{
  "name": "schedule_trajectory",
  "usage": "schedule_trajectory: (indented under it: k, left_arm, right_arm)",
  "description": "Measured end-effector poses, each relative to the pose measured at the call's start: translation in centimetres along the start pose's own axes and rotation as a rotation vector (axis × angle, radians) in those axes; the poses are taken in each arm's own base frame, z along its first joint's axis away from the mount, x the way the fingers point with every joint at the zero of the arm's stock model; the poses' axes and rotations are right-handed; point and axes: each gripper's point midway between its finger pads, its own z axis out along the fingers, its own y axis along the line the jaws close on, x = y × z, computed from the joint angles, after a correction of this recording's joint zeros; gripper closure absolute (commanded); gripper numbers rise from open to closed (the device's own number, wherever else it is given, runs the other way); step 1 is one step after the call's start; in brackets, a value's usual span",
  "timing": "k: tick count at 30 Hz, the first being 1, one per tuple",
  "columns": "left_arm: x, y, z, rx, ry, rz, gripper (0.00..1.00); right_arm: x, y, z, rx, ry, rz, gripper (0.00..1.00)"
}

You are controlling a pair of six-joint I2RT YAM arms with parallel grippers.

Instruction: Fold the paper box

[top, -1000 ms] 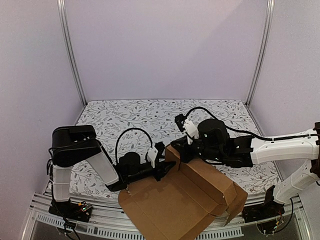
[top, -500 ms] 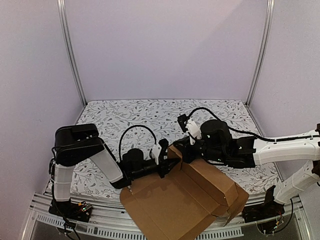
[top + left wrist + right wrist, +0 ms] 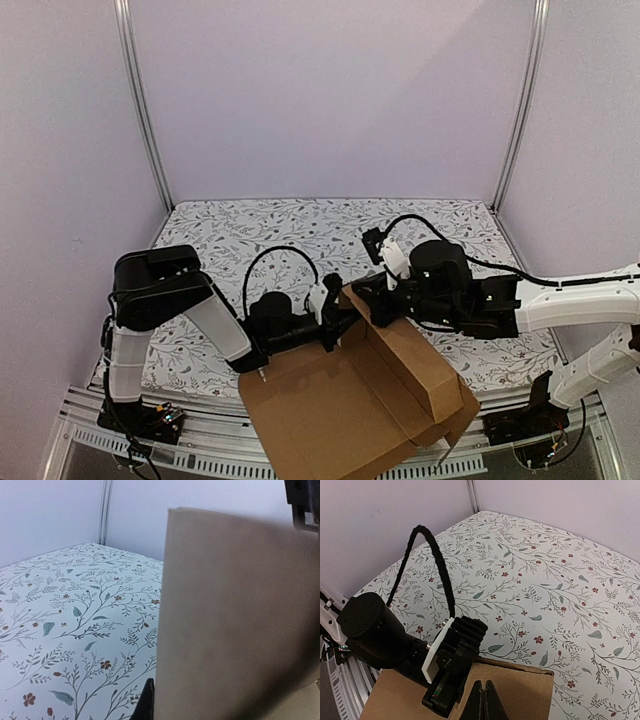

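Note:
The paper box (image 3: 340, 410) is brown cardboard, partly folded, lying at the near table edge between the arms. One flap (image 3: 358, 303) stands up at its far corner. My left gripper (image 3: 338, 318) is at that flap's left side. In the left wrist view the flap (image 3: 235, 620) fills the right half and one dark finger (image 3: 147, 702) lies against it; the other finger is hidden behind it. My right gripper (image 3: 484, 700) is shut at the flap (image 3: 520, 690), fingers pressed together over it. It meets the flap from the right in the top view (image 3: 372, 305).
The table has a white floral cloth (image 3: 280, 235). Purple walls and metal posts (image 3: 140, 100) enclose it. The box overhangs the front rail (image 3: 150, 440). The left arm's black cable (image 3: 437, 565) loops above its wrist.
Both grippers have moved a little to the right with the flap, which now stands more upright. The box's right side has folded in and sits lower.

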Motion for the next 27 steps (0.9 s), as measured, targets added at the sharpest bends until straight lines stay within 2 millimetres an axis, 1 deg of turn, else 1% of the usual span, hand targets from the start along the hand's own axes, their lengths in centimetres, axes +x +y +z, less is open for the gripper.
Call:
schedule_trajectory:
  k: [8,10,13,18,21,23,27]
  left_arm:
    - [0.0,-0.2,0.1,0.013,0.004,0.012,1.0]
    - [0.0,-0.2,0.1,0.013,0.003,0.019,1.0]
    - [-0.1,-0.1,0.1,0.007,-0.002,0.04,1.0]
    - [-0.5,0.5,0.2,-0.004,-0.011,0.083,1.0]
    - [-1.3,1.4,0.4,-0.005,-0.028,0.104,1.0]
    - [-1.9,2.0,0.7,0.0,-0.041,0.119,1.0]
    - [-3.8,2.7,1.4,0.032,-0.079,0.144,1.0]
  right_arm:
    - [0.0,-0.4,-0.6,0.01,-0.005,0.005,1.0]
    - [0.0,-0.4,-0.9,0.011,-0.003,0.007,0.98]
    - [-0.2,-0.5,-1.3,0.011,-0.006,0.012,0.93]
    - [-0.5,-0.7,-1.7,0.022,-0.014,0.014,0.93]
    - [-0.5,-1.1,-1.8,0.046,-0.014,-0.001,0.94]
    - [-0.8,-1.3,-1.8,0.06,-0.024,-0.011,0.94]
    - [-2.4,-1.6,-1.9,0.079,-0.057,-0.029,0.95]
